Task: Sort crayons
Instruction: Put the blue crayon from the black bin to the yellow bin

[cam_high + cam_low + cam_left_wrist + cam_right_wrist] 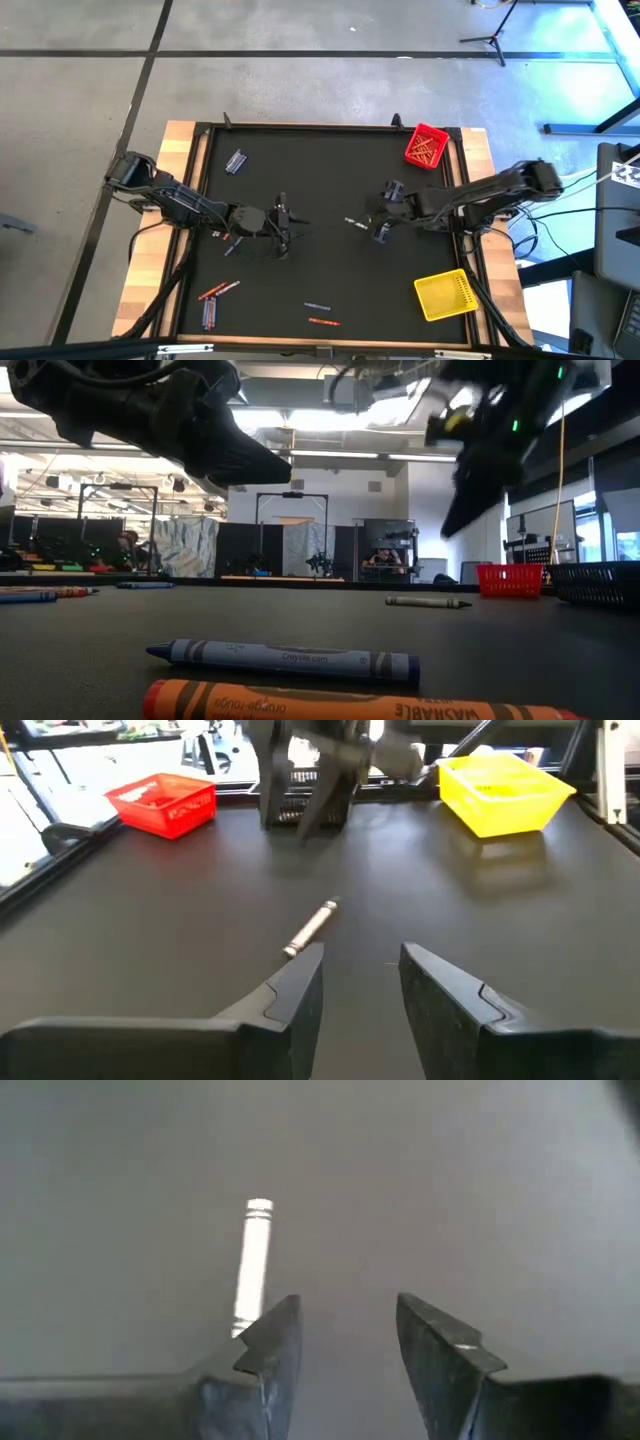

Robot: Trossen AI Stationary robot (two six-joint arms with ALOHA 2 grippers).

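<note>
– Black table mat underneath, open workshop beyond. State of right gripper?
– Low over mid-mat, fingers parted, nothing held. Just beside one fingertip: grey crayon, flat on the mat, outside the gap rather than between the pads.
– And left gripper?
– Parted too, empty, facing that same crayon from the other side, near but apart.
– Handling?
– Probably very light, stiff, waxy under a paper wrapper. Apt to roll away at a nudge, apt to snap if squeezed hard. Best pinched gently across the middle of the shaft, fingers square to its length.
– Farther out?
– More crayons scattered about: blue crayon and orange crayon side by side at the near edge, others toward the near left corner. Red bin at the far right corner, with what look like crayons inside. Yellow bin at the near right
</note>
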